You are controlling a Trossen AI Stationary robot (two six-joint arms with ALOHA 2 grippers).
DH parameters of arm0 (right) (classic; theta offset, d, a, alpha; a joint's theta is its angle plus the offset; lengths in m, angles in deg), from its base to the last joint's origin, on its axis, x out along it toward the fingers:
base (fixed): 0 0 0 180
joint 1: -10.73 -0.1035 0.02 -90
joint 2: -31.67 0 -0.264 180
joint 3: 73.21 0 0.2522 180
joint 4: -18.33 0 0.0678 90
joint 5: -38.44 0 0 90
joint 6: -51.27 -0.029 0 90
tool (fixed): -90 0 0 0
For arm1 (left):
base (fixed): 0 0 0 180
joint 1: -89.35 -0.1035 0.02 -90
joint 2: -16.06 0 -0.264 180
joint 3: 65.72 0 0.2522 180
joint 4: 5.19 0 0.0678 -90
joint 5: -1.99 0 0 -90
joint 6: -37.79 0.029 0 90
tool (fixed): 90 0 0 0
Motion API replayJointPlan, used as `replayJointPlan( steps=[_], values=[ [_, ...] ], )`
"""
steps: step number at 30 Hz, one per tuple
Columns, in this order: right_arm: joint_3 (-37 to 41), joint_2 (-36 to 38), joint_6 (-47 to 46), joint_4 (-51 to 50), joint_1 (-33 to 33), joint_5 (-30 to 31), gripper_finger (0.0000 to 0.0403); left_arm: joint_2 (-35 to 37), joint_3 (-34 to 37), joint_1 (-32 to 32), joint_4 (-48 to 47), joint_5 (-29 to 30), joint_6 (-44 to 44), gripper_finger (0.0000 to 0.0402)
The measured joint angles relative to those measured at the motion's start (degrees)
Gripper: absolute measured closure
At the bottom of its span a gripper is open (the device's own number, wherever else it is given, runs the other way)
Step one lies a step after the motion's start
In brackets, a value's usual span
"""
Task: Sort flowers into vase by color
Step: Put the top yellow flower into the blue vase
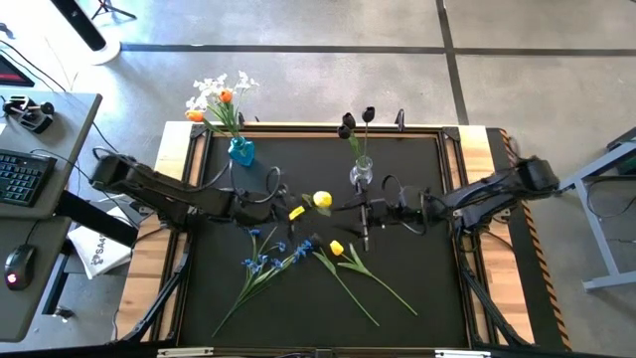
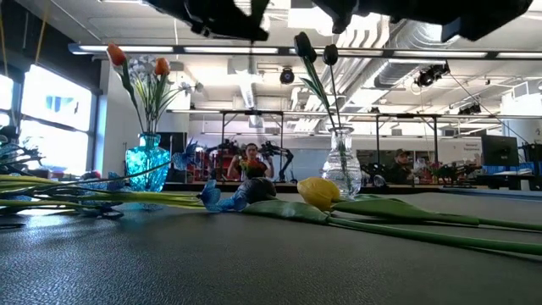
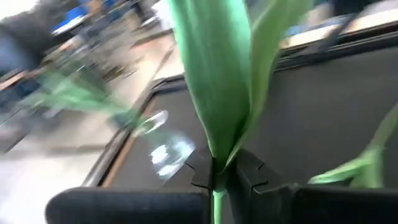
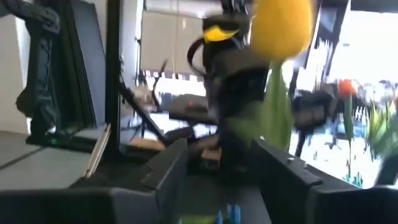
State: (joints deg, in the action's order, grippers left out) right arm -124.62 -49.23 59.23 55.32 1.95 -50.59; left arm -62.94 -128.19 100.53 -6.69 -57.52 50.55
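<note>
The left gripper (image 3: pixel 217 177) was clamped on a yellow tulip (image 1: pixel 322 200) by its stem, holding it above the middle of the tabletop (image 1: pixel 417 278). The right gripper (image 1: pixel 364 213) hovered just beside it near the clear vase (image 1: pixel 360 173) at the far edge, fingers spread and empty. Dark tulips (image 1: pixel 369 114) stood in that clear vase. The blue vase (image 1: pixel 240 150) near the far left corner held white sprays (image 1: pixel 221 88) and orange tulips (image 1: pixel 226 96). Blue sprays (image 1: pixel 266 262) and another yellow tulip (image 1: pixel 336 249) lay toward the near edge.
</note>
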Motion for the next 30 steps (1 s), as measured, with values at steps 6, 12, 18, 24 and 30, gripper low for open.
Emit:
replayJointPlan(
  steps=[6,12,18,24,30],
  values=[
    [0.0,4.4,-3.2,-12.9,0.0,2.7,0.0202,9.4,0.0,-0.7,-12.9,13.2,-6.4,0.0393],
    [0.0,1.3,-4.6,-14.5,0.0,8.9,0.0206,19.3,0.0,-5.8,-16.3,12.4,-9.4,0.0394],
    [0.0,-4.3,-7.7,-11.8,0.0,10.6,0.0206,26.3,-1.1,-13.9,-23.2,11.3,-11.3,0.0394],
    [0.0,-8.8,-8.6,-6.1,0.0,10.5,0.0207,25.7,-11.0,-21.5,-39.2,4.4,-15.3,0.0394],
    [0.0,-9.9,-8.6,-3.4,0.0,10.3,0.0207,21.7,-17.4,-28.0,-51.6,4.3,-15.2,0.0394]
  ],
)
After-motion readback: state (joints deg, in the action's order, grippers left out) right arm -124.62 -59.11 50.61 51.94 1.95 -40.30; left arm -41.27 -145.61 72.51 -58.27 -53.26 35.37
